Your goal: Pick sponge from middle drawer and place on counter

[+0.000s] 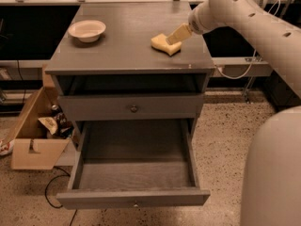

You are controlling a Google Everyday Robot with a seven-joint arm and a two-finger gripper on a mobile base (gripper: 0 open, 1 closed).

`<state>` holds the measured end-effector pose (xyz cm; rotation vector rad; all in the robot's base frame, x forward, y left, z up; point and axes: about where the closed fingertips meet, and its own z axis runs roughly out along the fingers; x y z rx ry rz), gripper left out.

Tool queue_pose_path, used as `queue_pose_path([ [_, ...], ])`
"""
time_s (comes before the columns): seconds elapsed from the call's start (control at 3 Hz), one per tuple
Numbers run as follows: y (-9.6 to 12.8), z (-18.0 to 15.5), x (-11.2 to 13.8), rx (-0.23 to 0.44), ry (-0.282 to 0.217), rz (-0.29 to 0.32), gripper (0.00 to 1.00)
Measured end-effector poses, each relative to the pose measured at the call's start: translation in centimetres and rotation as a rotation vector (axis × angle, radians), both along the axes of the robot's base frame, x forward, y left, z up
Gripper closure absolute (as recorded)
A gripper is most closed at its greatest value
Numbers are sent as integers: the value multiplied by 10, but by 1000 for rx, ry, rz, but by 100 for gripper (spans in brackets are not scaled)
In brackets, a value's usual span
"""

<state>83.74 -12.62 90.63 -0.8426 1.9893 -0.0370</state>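
The pale-yellow sponge [164, 44] lies on the grey counter [127, 51], right of its middle and near the front edge. My gripper [175, 36] reaches in from the upper right on the white arm and its tip hangs above the sponge's right side. The middle drawer [135, 173] is pulled wide open below, and its flat grey floor is bare.
A cream round bowl [87, 30] sits at the counter's back left. A closed drawer with a round knob [134, 108] is above the open one. An open cardboard box [33, 138] with clutter stands on the floor at left. My white body [275, 173] fills the right side.
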Motion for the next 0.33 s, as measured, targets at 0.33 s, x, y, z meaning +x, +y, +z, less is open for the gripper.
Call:
queue_pose_path([
  [0.33,-45,52,-41,-2,-105,-79,0],
])
